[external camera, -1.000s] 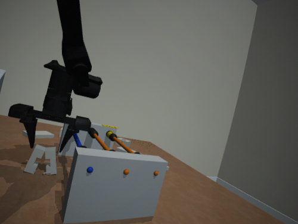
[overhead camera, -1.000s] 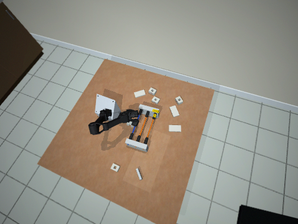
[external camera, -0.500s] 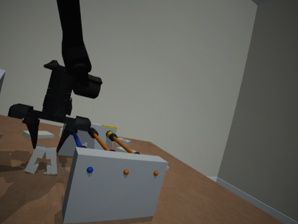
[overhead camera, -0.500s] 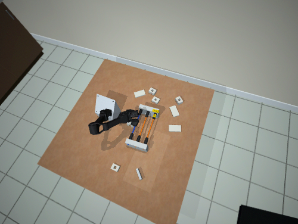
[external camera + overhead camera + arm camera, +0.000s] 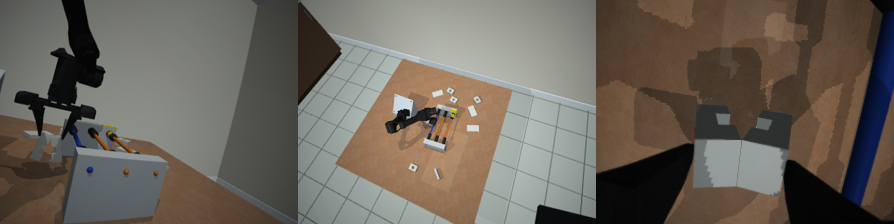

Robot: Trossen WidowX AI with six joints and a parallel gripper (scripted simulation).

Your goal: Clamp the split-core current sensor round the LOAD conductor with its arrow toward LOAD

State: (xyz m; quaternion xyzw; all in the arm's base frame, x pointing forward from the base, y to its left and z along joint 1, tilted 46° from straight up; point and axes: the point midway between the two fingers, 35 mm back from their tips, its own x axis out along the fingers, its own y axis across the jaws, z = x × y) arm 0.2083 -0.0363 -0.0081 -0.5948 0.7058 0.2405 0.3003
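Observation:
My gripper (image 5: 429, 119) (image 5: 51, 136) (image 5: 739, 159) is shut on the sensor (image 5: 39, 148) (image 5: 716, 167), one fingertip on each outer side. The grey-white sensor hangs just above the table, its two halves spread downward in the exterior view. Its arrow cannot be made out. They are beside the blue conductor (image 5: 432, 128) (image 5: 77, 139) (image 5: 876, 100), on the side away from the orange ones. The LOAD marker (image 5: 453, 111) (image 5: 109, 126) is a yellow tag on the far block. The orange conductor (image 5: 449, 128) (image 5: 123, 145) at that tag has a yellow band and is farthest from my gripper.
The middle orange conductor (image 5: 441, 126) (image 5: 101, 142) lies between. A near block (image 5: 434, 145) (image 5: 116, 193) and a far block (image 5: 84, 141) carry the conductors. White plates (image 5: 437, 93) (image 5: 472, 111) (image 5: 472, 128) and square pieces with holes (image 5: 477, 99) (image 5: 413, 167) lie around the rack.

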